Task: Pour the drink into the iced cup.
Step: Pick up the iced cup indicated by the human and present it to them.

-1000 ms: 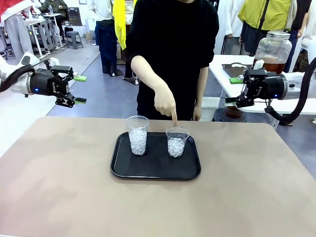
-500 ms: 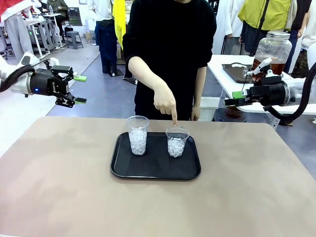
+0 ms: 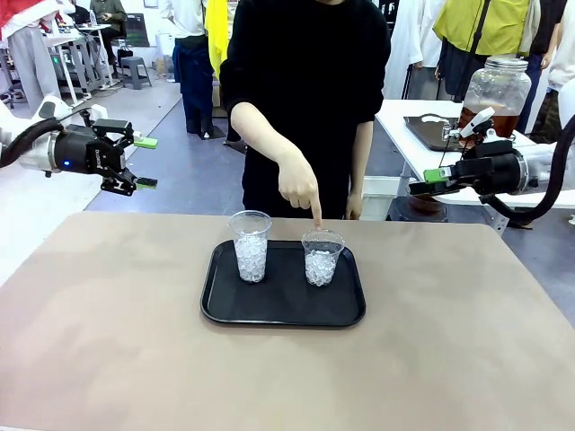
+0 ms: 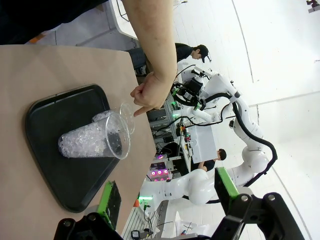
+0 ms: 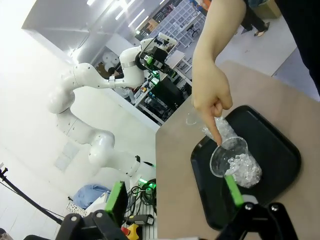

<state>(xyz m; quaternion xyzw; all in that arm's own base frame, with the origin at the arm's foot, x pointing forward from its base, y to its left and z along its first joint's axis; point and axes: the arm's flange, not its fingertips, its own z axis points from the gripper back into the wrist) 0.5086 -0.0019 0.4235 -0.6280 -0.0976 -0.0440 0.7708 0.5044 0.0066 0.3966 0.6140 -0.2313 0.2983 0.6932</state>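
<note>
Two clear cups of ice stand on a black tray (image 3: pixel 282 310): a taller cup (image 3: pixel 251 245) on the left and a shorter cup (image 3: pixel 322 257) on the right. A person's hand (image 3: pixel 299 187) points a finger down at the shorter cup's rim. The amber drink fills the bottom of a glass jar (image 3: pixel 496 91) on a white side table at the far right. My right gripper (image 3: pixel 454 148) hangs open just in front of that jar. My left gripper (image 3: pixel 139 162) is open in the air beyond the table's far left corner. The left wrist view has both cups (image 4: pixel 92 141) lying sideways.
The tan table (image 3: pixel 117 341) has bare room all around the tray. The person in black stands at the far edge, behind the tray. A dark tray (image 3: pixel 429 128) lies on the white side table beside the jar.
My right gripper has rolled at the wrist, so its fingers now stand nearly level, side by side, near the jar. The left arm and the pointing hand have stayed put.
</note>
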